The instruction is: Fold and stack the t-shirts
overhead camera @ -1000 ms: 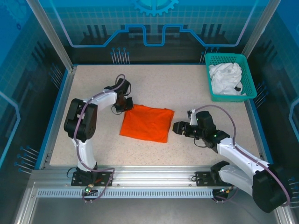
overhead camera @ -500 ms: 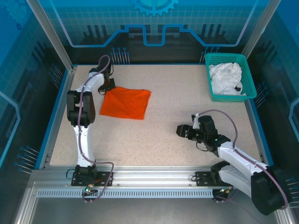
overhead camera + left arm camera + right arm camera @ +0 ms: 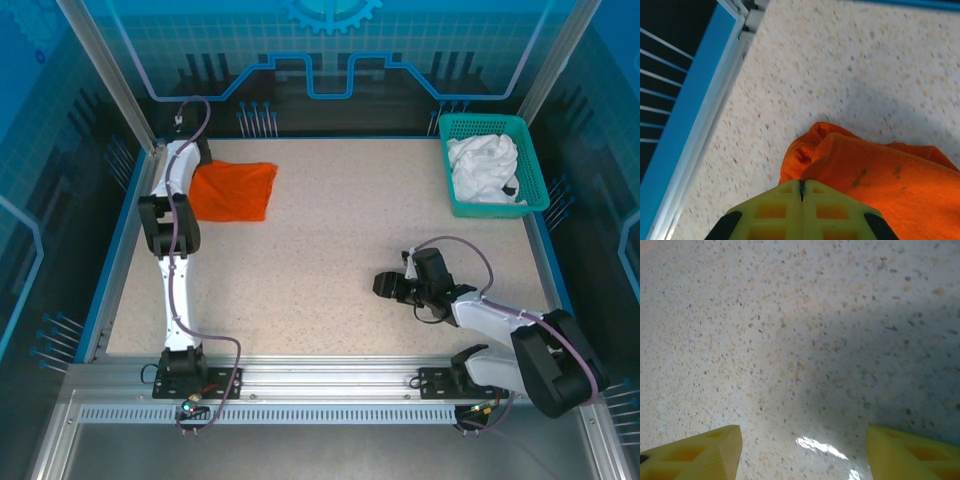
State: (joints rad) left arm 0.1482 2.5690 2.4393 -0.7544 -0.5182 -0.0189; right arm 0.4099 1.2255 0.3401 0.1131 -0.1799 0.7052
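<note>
The left arm is dragging the folded orange t-shirt [image 3: 235, 191] across the desk [image 3: 340, 250]. A second ago the shirt was lying near the middle of the desk. Now it is sitting close to the far left corner, a little bunched along its left side. To me this is looking like the folded shirt being parked out of the way, freeing the middle of the desk for the next one and marking where the stack is going to grow. The white t-shirt [image 3: 482, 167] is lying crumpled in the teal basket [image 3: 446, 160] at the far right corner, not yet folded, so I am judging about half the job to be left.

The left arm is reaching almost fully stretched along the left edge of the desk, toward the far corner. The left tool [image 3: 801, 186] is closed tight, its two yellow fingers meeting, and it is pinching the rumpled left edge of the orange shirt. The right arm is pulling back toward the near edge, lying low over the right half of the desk. The right tool [image 3: 385, 286] is standing wide open over bare desk, holding nothing, well apart from both shirts.
</note>
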